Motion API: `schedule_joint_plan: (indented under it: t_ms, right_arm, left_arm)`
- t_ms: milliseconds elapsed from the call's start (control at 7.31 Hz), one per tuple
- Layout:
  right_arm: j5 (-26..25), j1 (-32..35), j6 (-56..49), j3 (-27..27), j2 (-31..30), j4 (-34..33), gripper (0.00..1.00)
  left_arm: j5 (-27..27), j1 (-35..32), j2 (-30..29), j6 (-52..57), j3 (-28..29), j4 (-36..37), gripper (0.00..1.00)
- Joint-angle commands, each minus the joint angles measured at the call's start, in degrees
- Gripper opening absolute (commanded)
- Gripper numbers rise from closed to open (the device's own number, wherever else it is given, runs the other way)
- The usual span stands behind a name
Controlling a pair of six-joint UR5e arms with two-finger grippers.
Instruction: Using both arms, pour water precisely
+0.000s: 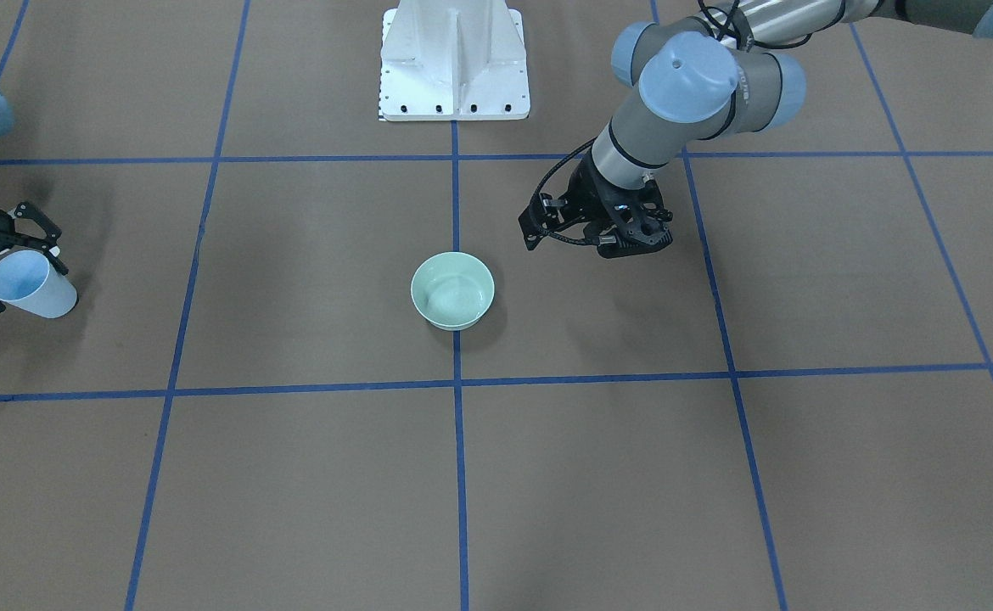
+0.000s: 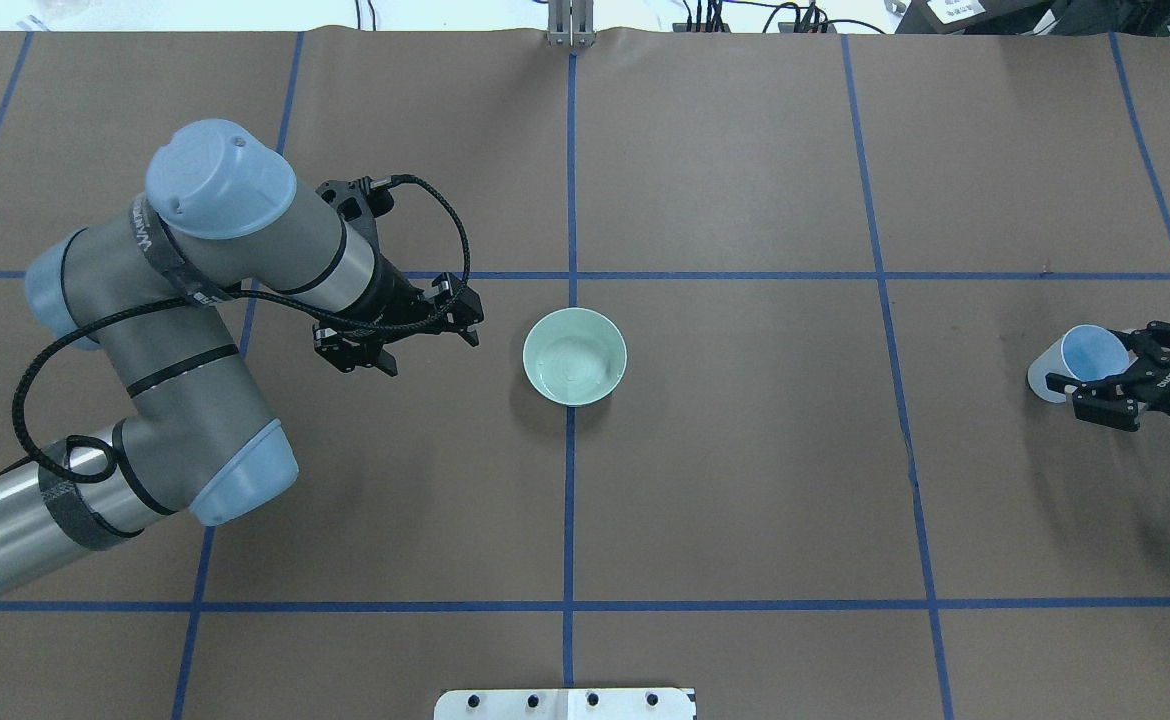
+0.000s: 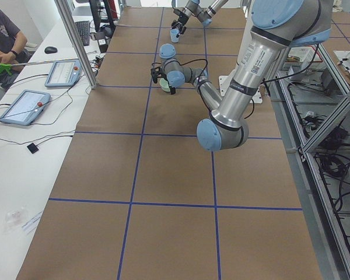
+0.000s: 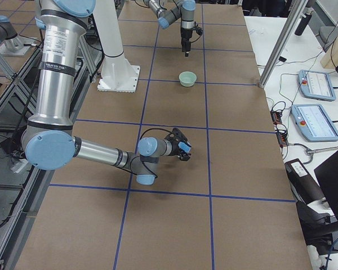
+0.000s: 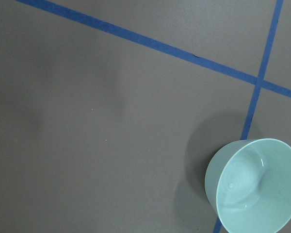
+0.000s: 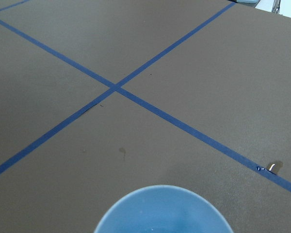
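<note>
Pale blue cup (image 6: 162, 211), upright between the right claw's open fingers far at 3 o'clock from the mint bowl (image 2: 613, 330), may dribble onto the surface (image 2: 745, 480), while the spread, empty left claw (image 2: 430, 350) at 9 o'clock could jolt that empty bowl.

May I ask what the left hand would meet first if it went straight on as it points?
The left hand points roughly straight down, so it would probably meet the bare brown table first, just beside the green bowl, not in it.
</note>
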Motion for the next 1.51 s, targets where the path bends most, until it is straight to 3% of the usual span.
schedule_joint_plan:
  t_ms: [0,274,547,958,1095,1368]
  right_arm:
    - [0.2,0.0,0.1,-0.2,0.0,0.0,0.77]
    - [0.4,0.0,0.1,0.8,0.2,-0.1,0.53]
    - [0.4,0.0,0.3,1.9,3.6,-1.7,0.5]
    - [-1.0,0.5,2.5,5.2,16.0,-18.9,0.5]
    - [-1.0,0.5,2.6,8.5,17.5,-24.3,0.5]
    - [-2.6,-2.0,2.7,21.2,18.1,-42.0,0.51]
  left_arm:
    - [0.0,-0.1,0.0,0.0,-0.1,0.0,1.0]
    - [0.0,-0.4,0.0,0.0,-0.1,0.0,1.0]
    - [-0.1,-0.8,0.2,0.0,-1.3,0.1,1.0]
    - [-0.6,-3.3,6.8,0.5,-10.9,-0.2,1.0]
    - [-0.2,-2.9,6.1,0.1,-11.1,0.0,1.0]
    - [-0.3,-3.5,6.4,2.3,-10.4,-0.1,1.0]
